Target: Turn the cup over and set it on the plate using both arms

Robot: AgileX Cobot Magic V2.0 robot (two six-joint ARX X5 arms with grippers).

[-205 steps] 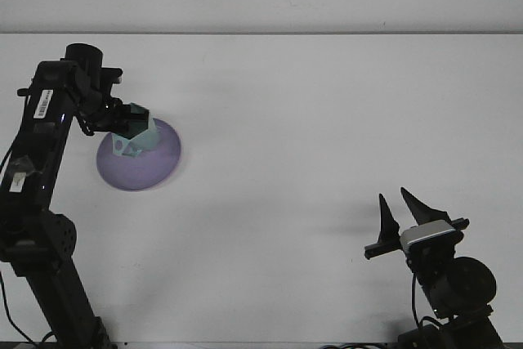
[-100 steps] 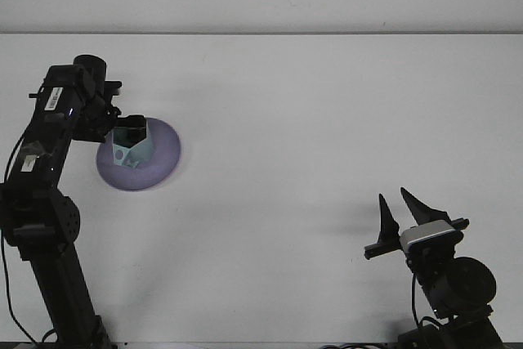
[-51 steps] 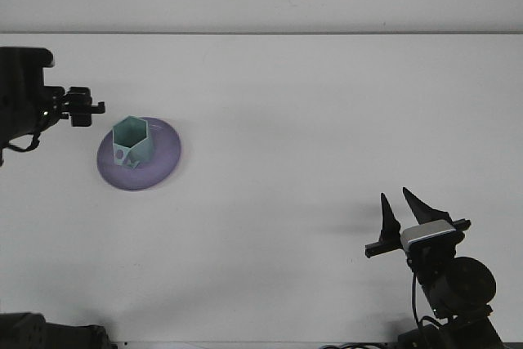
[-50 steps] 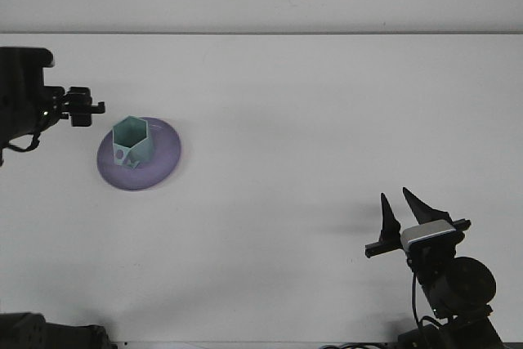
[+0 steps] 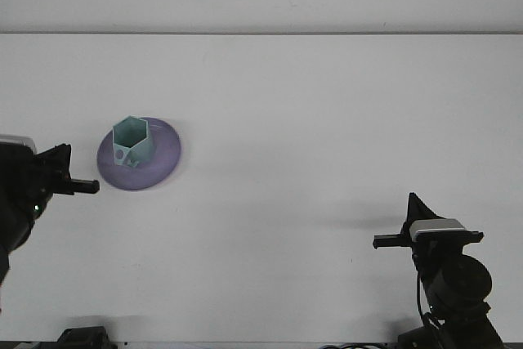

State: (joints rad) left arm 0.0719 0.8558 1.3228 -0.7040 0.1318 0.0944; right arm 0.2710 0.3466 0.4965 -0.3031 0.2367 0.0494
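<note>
The left gripper is raised high at the table's left edge, holding nothing, just beside the purple plate; whether it is parted I cannot tell. The hexagonal teal cup stands mouth-up on the plate. The right gripper, empty, rests near-right, closed.

A mint-green cup sits on a plain lilac plate; the worktop is white, both arms black.
</note>
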